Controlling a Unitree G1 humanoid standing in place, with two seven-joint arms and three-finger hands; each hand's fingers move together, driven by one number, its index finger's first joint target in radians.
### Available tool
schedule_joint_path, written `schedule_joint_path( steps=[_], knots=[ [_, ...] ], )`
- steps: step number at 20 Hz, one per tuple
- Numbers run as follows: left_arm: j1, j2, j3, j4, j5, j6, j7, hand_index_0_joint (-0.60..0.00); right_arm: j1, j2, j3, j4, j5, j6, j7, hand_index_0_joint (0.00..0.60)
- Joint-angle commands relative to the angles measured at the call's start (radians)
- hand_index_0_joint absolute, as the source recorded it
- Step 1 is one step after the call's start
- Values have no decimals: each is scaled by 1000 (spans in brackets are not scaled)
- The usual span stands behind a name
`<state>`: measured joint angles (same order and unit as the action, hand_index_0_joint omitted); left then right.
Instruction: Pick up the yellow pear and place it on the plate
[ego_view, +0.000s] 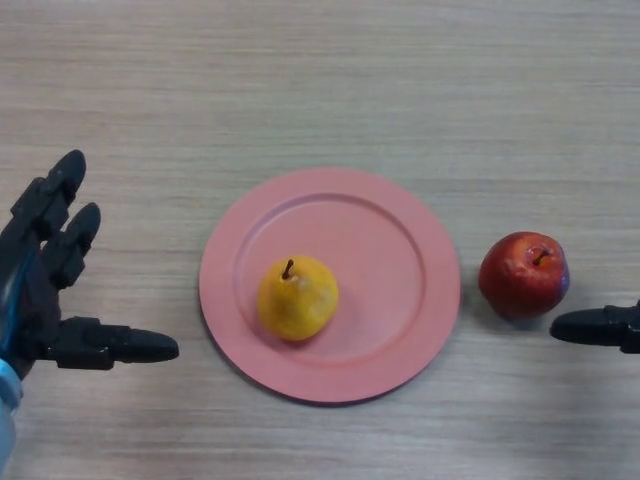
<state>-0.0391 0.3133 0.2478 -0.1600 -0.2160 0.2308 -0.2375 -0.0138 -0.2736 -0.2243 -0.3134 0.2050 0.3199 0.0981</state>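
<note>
The yellow pear with a brown stem (297, 297) is seen lying on the round pink plate (400, 230) at frame centre, on the pale wood-grain counter (320, 80). The left robot hand (45, 290) is held released, fingers spread, at the left edge. Only a fingertip of the right robot hand (598, 327) is seen at the right edge, beside a red apple (523, 274), so its state cannot be told.

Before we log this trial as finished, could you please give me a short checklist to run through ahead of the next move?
1. Pear on the plate: ok, it sits inside the rim, left of centre.
2. Pear released: ok, no hand touches it.
3. Left hand clear of the plate: ok, it is open over the table to the plate's left, thumb pointing toward the rim but apart from it.
4. Right hand state: cannot tell, only a tip shows at the right edge.
5. Apple off the plate: ok, it rests on the table to the plate's right.
</note>
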Motion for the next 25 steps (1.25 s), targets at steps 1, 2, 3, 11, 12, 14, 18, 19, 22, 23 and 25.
schedule_joint_path(
  steps=[1,2,3,11,12,14,18,19,22,23,25],
  knots=[
    [-27,59,91,-87,-14,-52,6,0,-41,-43,-62,-49,45,-132,8,0],
    [-26,57,90,-96,-21,-37,5,0,-44,-44,-62,-49,51,-136,3,0],
    [-26,53,88,-100,-29,-33,6,0,-44,-44,-55,-49,47,-133,0,0],
    [-18,39,77,-100,-1,-89,33,0,-48,-39,-42,-56,69,-100,6,0],
    [-12,37,73,-100,8,-106,37,0,-47,-39,-46,-60,77,-97,5,0],
    [-9,38,74,-106,9,-98,31,0,-51,-46,-53,-66,74,-93,9,0],
    [-9,40,80,-115,12,-88,21,0,-49,-43,-48,-74,64,-93,8,0],
    [-5,39,82,-118,16,-94,20,0,-53,-44,-46,-72,62,-91,6,0],
    [-3,41,90,-127,12,-77,15,0,-55,-44,-45,-73,55,-94,10,0],
    [-7,44,94,-129,8,-70,16,0,-55,-42,-42,-70,57,-101,9,0],
    [-15,49,95,-126,5,-63,13,0,-61,-43,-36,-62,51,-109,5,0]
  ],
)
